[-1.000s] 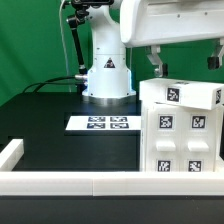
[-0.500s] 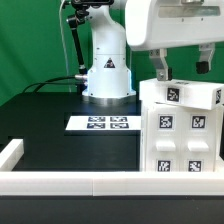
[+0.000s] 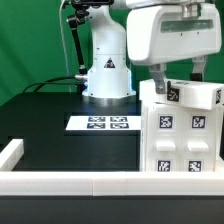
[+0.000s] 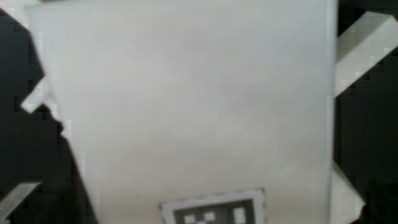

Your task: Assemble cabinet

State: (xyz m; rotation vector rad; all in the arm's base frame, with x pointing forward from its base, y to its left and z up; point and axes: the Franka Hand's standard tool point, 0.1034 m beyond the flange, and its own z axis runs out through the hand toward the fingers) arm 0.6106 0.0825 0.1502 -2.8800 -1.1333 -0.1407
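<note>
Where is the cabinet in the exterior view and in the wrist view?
Exterior view: the cabinet stands at the exterior view's right, on the black table, directly under the tool.
Wrist view: the cabinet fills most of the picture as a pale white slab.
Shared landmark: a black-and-white tag on the cabinet's top, also seen in the wrist view.

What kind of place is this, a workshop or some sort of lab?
Most likely a robotics lab bench. A white robot arm stands on a black table fenced by a low white rim, before a plain green backdrop. Printed square tags mark the cabinet and the marker board, seemingly for camera tracking.
</note>
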